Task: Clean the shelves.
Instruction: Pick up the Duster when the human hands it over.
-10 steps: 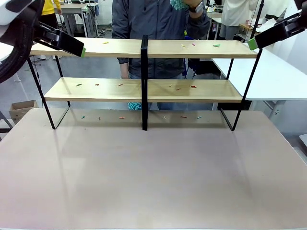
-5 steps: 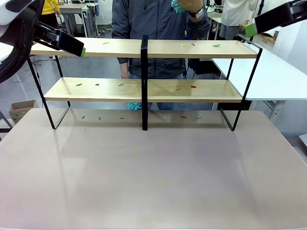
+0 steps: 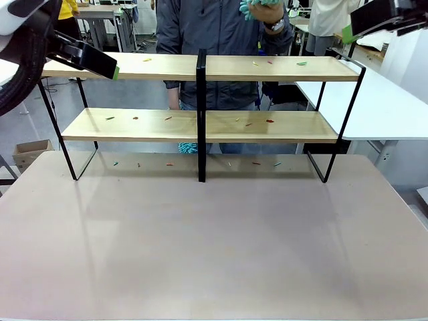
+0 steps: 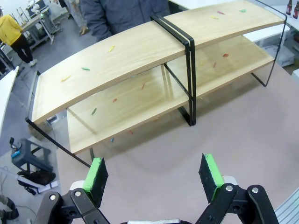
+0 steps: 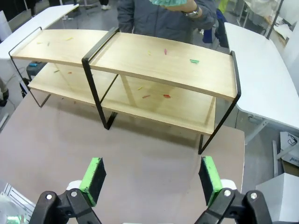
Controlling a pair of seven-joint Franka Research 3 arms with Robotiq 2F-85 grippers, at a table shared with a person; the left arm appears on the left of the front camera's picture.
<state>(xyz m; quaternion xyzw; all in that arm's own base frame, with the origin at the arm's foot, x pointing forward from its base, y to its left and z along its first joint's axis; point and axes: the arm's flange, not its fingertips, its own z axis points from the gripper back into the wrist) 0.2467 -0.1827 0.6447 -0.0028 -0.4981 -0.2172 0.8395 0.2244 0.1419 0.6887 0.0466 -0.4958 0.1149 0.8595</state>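
The shelves (image 3: 267, 127) stand on the far part of the brown table (image 3: 214, 254), between me and a person (image 3: 214, 27) in a grey jacket. They are two long pale wooden boards on a thin black frame, with a black post at the middle. Both boards carry small coloured scraps. There is a green one (image 3: 301, 63) near the right end of the top board and a red one (image 3: 269, 121) on the lower board, with yellow and orange bits spread along both. More scraps (image 3: 277, 164) lie on the table under the lower board.

My left gripper (image 4: 154, 176) has its green pads wide apart with nothing between them. My right gripper (image 5: 152, 179) is the same.

From the front, my left gripper's green tip is at the left end of the top board, and I cannot tell whether it touches. My right one is above the right end, clear of the frame. My left wrist looks down on the left end of both boards. My right wrist looks down on the right end, with a white table (image 5: 261, 70) just beside it. The person's raised hand (image 3: 269, 8) holds a teal fluffy cloth (image 3: 250, 7).
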